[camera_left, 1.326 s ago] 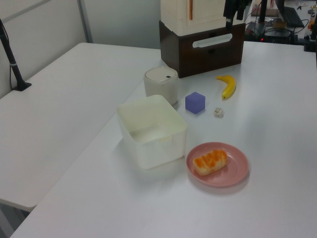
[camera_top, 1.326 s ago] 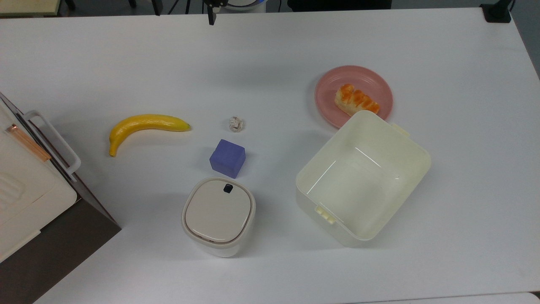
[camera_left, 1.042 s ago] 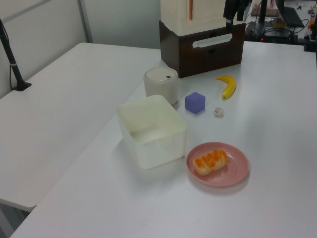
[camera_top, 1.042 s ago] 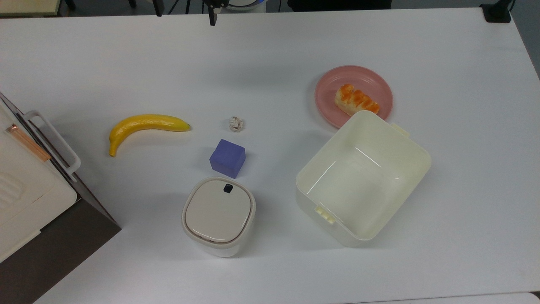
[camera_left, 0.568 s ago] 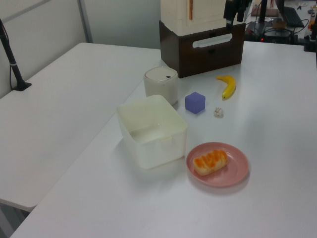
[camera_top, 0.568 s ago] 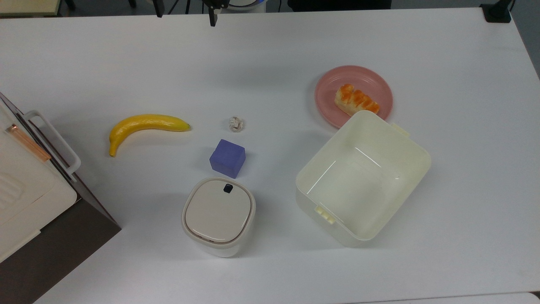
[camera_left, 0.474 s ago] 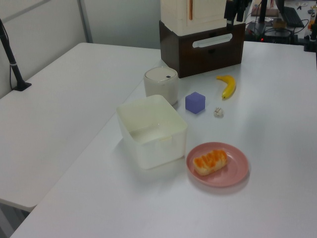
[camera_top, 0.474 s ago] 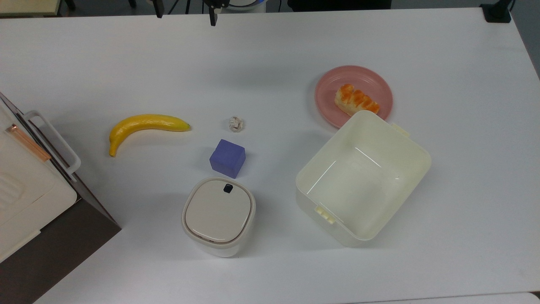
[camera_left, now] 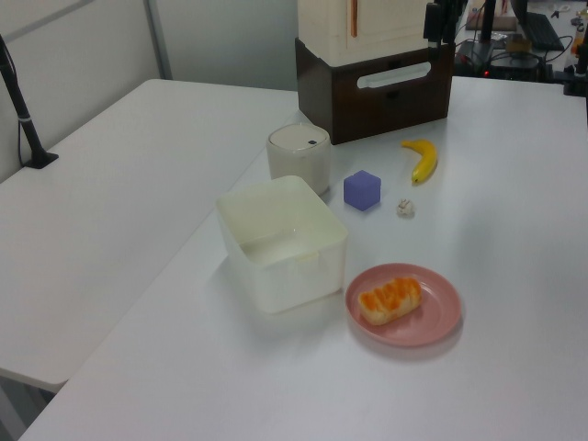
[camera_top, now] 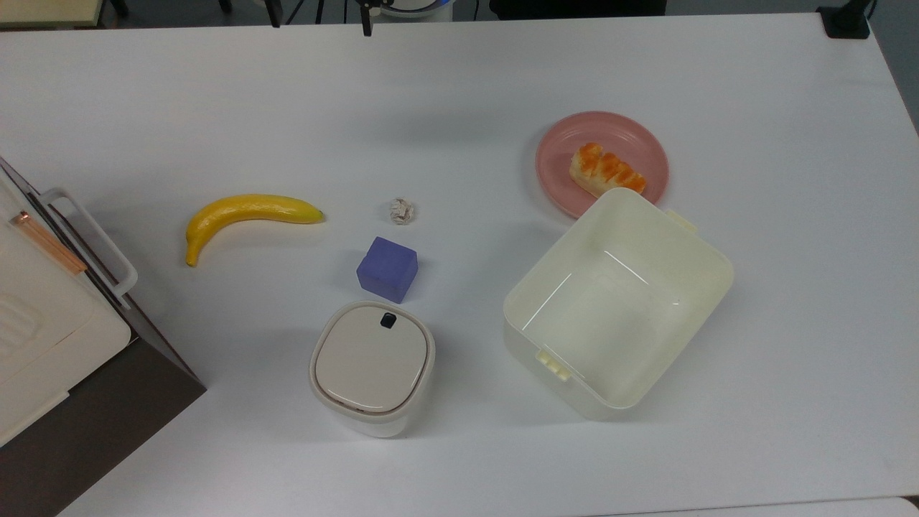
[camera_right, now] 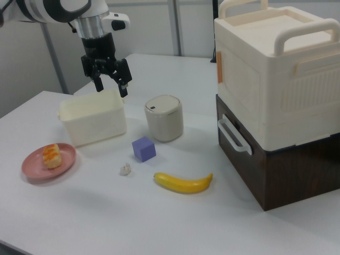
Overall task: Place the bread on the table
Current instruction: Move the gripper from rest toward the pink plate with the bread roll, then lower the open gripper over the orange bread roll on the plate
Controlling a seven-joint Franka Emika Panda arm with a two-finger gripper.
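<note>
The bread (camera_top: 607,170) lies on the pink plate (camera_top: 563,147), on the white table (camera_top: 459,93) at the top view's right. In the left view the bread (camera_left: 390,299) rests on the plate (camera_left: 434,319) near the front; in the right view the bread (camera_right: 51,155) sits at the far left. My gripper (camera_right: 112,86) hangs open and holds nothing, high above the table's edge, well away from the bread. Two dark fingertips poke in at the top view's upper edge.
An open cream box (camera_top: 574,391) stands just beside the plate. A yellow banana (camera_top: 244,212), a paper ball (camera_top: 402,210), a purple cube (camera_top: 388,268) and a lidded bin (camera_top: 372,366) sit mid-table. A big cream-and-brown case (camera_right: 276,106) fills the right view's right.
The gripper's fingers have drifted slightly toward the top view's right and upper edge. The bread and all other objects have stayed put.
</note>
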